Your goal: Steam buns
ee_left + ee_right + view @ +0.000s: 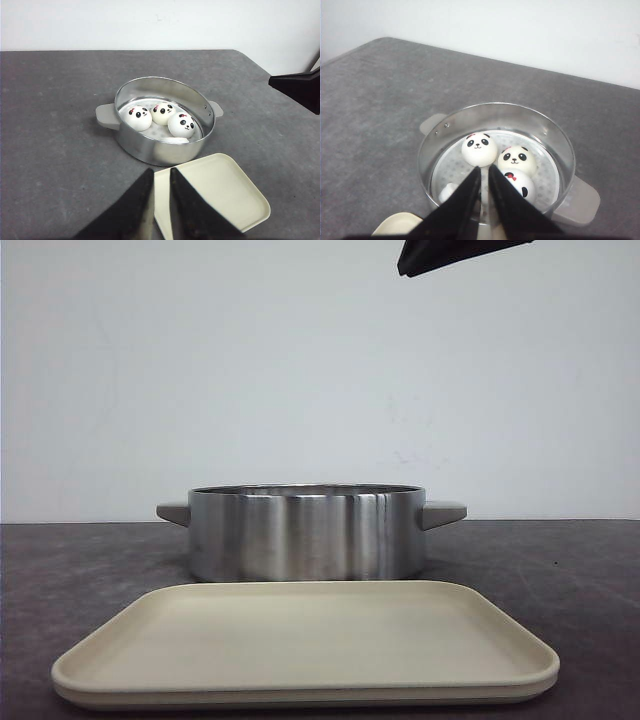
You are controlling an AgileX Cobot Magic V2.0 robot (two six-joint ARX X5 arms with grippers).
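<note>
Right wrist view: right gripper, fingers nearly together and empty, hangs above the steel steamer pot holding the buns. Left gripper, likewise nearly closed and empty, hovers over the beige tray.

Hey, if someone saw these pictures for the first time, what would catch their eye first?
Probably the panda-faced buns sitting inside the shiny steel pot at the middle of the grey table. Next, the bare beige tray just in front of the pot.

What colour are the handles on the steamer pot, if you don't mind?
Matte grey handles on the steamer pot, clearest in the left wrist view.
</note>
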